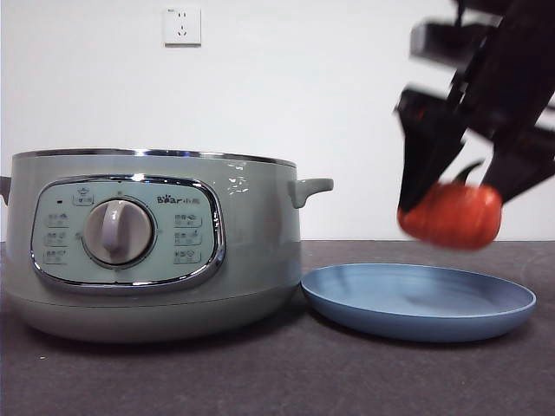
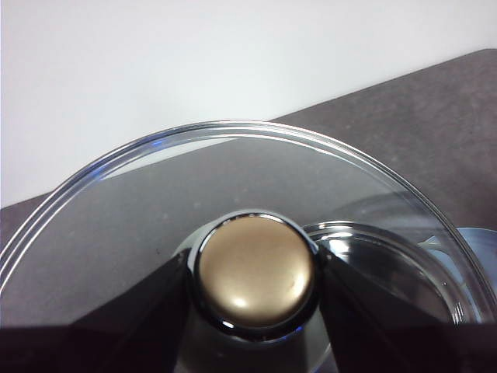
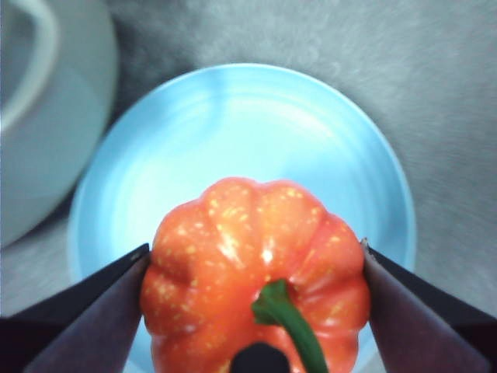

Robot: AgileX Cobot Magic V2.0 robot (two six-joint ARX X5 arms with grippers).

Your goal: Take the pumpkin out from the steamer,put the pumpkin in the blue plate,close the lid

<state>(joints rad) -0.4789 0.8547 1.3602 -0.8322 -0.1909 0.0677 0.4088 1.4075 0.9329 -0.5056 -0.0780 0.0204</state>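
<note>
Two claws, both occupied; contents listed from the near edge of the bench to the wall.

Bench (image 1: 260,381): dark grey, speckled surface.

Steamer (image 1: 156,243): pale sage-green pot with a chrome rim, standing toward the left side of the bench, its control panel and grey dial (image 1: 117,231) facing the near edge. One small side handle (image 1: 310,188) points toward the plate. No lid sits on it.

Blue plate (image 1: 416,299): shallow, light blue, lying flat on the bench just to the right of the steamer, its rim close to the pot's base. Nothing lies in it.

Pumpkin (image 1: 451,215): orange-red with pale speckles and a curved green stem, held in the air above the right half of the blue plate, clear of its surface. The right wrist view shows it centred over the plate, stem uppermost.

Right claw (image 3: 252,268): black jaws pinching the pumpkin on two opposite sides; it enters the front view from the upper right corner, blurred.

Lid (image 2: 233,194): domed clear glass, held off the bench by its rounded knob (image 2: 255,281), which looks brassy in the wrist view.

Left claw (image 2: 255,303): jaws pressed against either side of the lid's knob.

Wall socket (image 1: 182,26): white, on the wall behind the steamer.
</note>
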